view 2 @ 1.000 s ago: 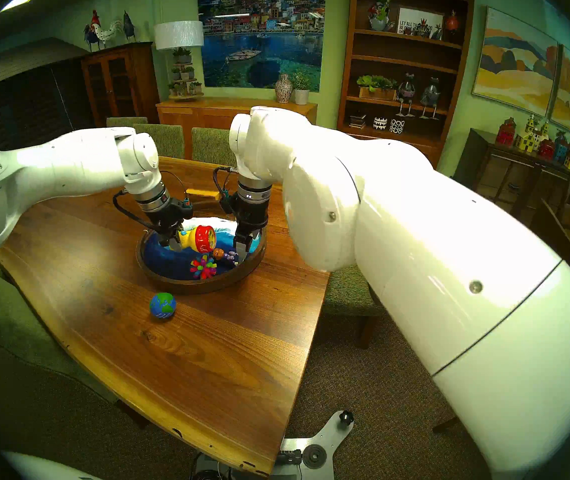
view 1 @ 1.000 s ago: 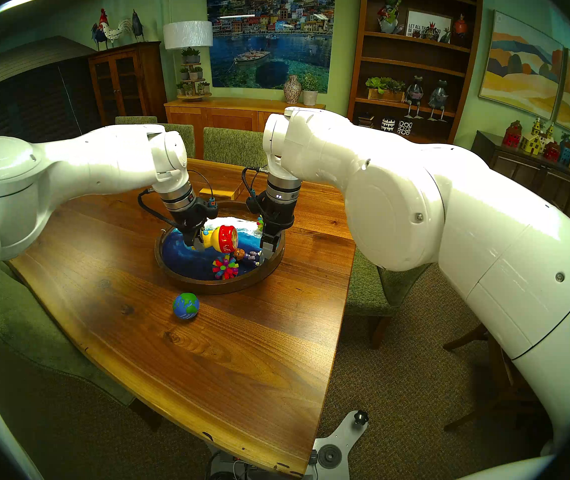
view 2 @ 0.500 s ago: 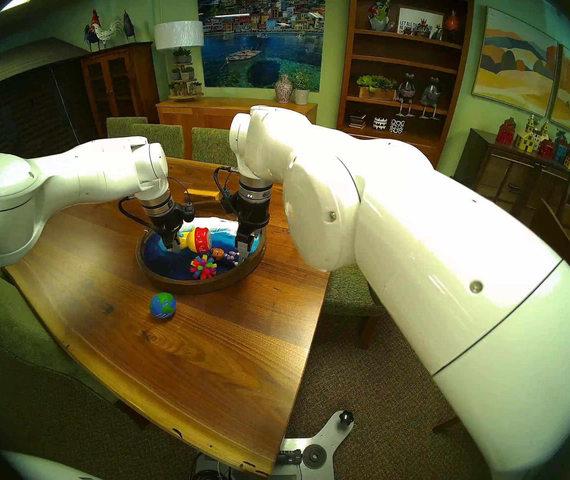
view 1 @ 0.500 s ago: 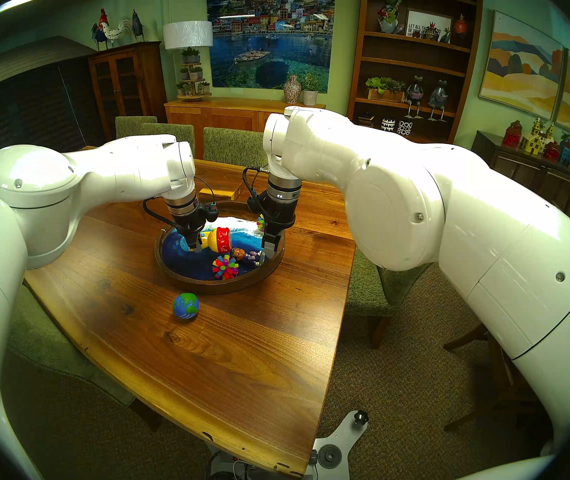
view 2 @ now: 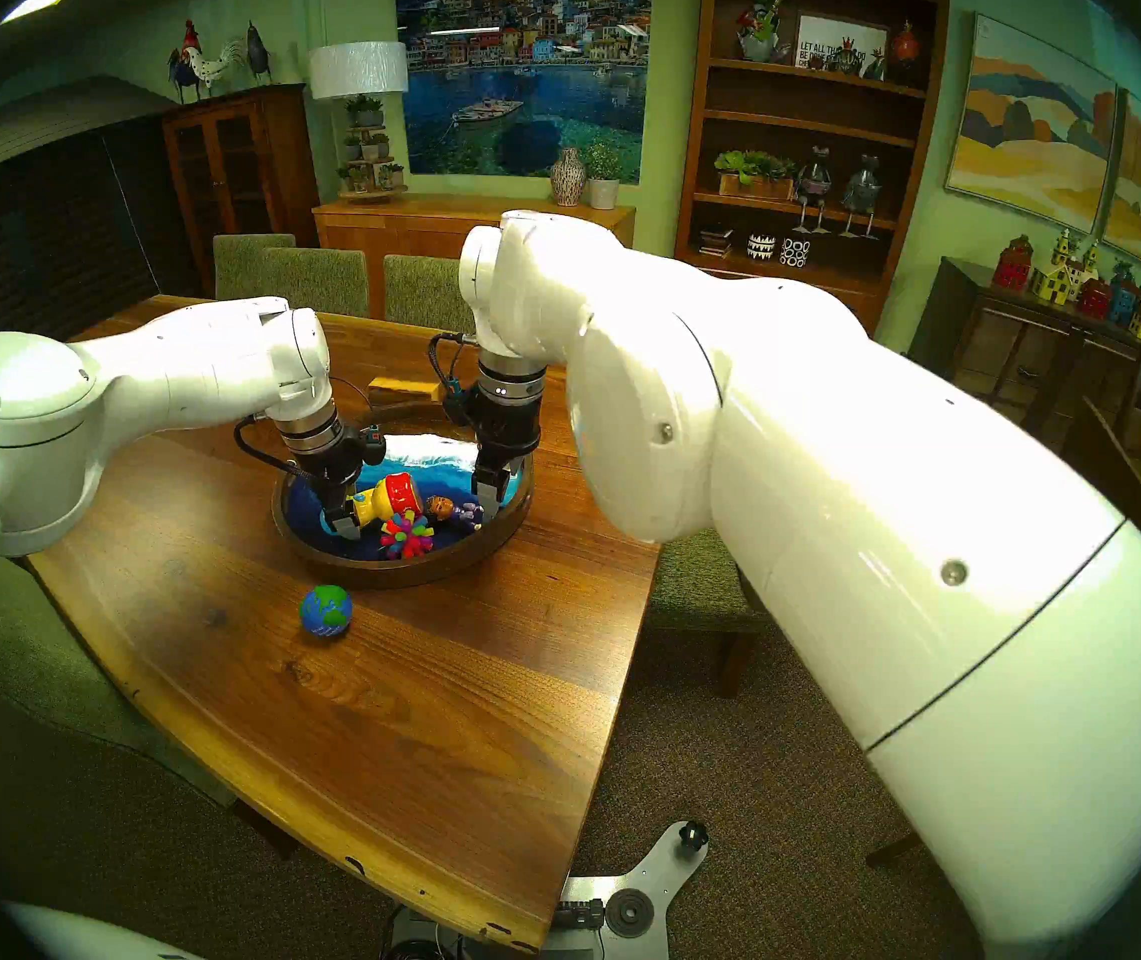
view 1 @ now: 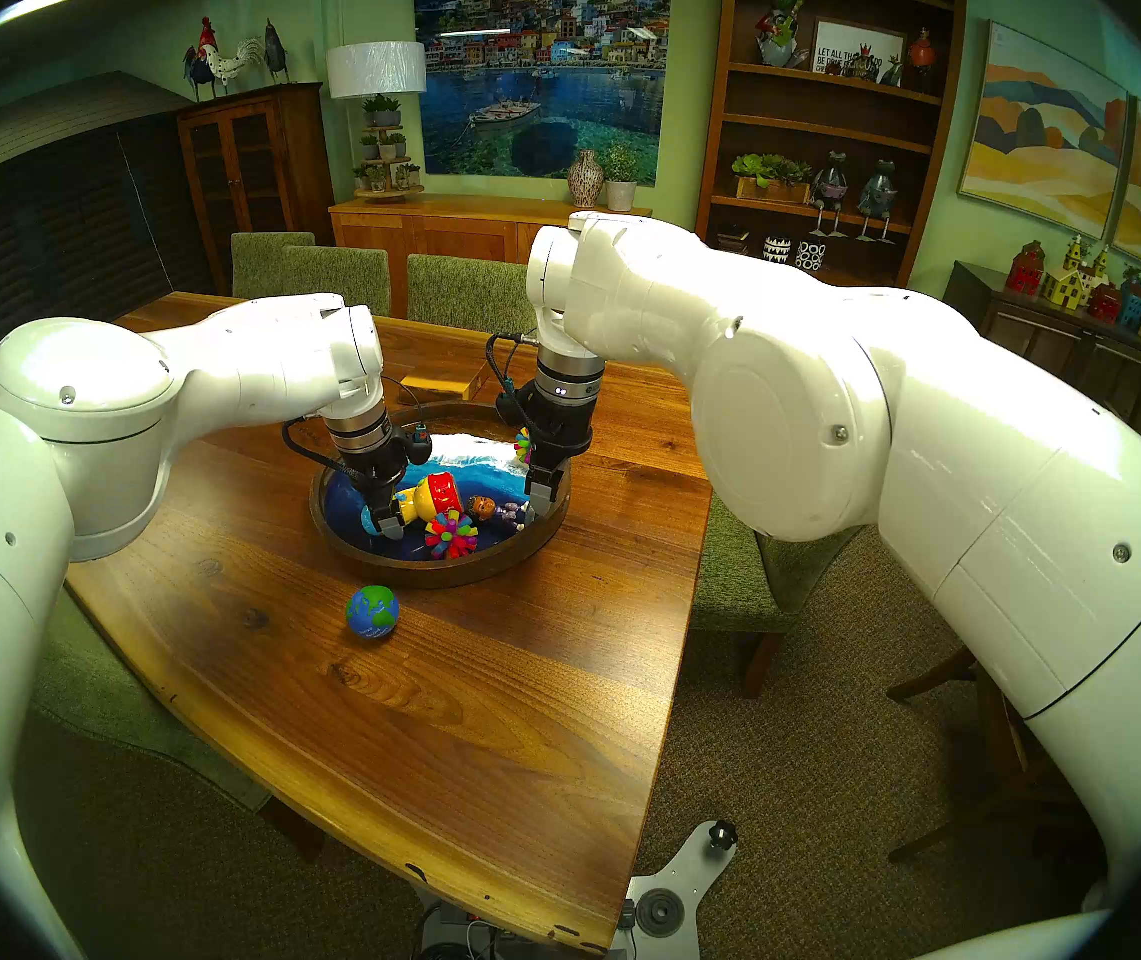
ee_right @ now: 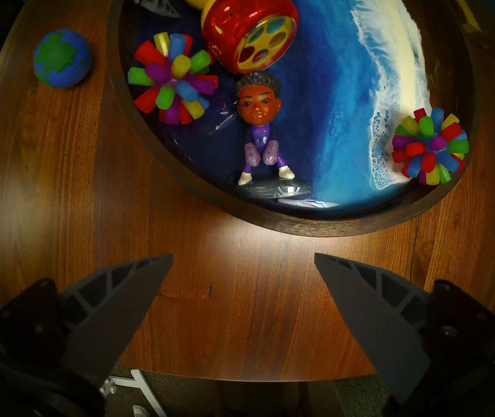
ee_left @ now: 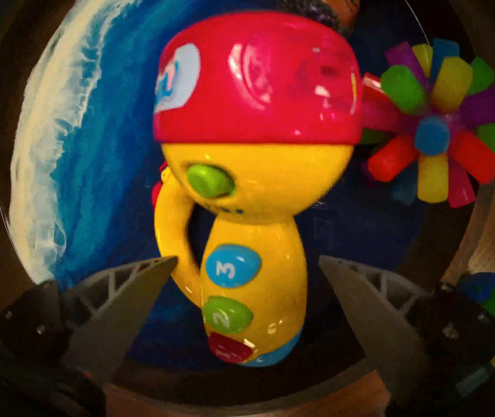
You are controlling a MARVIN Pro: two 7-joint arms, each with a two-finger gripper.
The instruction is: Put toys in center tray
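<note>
Four toys lie inside the round dark-rimmed tray with the blue-and-white wave surface [view 1: 443, 577]: a red-and-yellow plastic flashlight toy [view 1: 432, 498], a small dark-haired doll in purple [ee_right: 259, 127] and two multicoloured spiky balls [ee_right: 172, 87] [ee_right: 429, 147]. One blue-green globe ball [view 1: 372, 612] rests on the wooden table [view 1: 415, 730], near the tray's front rim. Left gripper [ee_left: 247, 267] straddles the flashlight's yellow handle, fingers spread; only the left wrist view shows the gap on one side. Right gripper [ee_right: 243, 267] hangs open over bare table at the tray's right edge.
</note>
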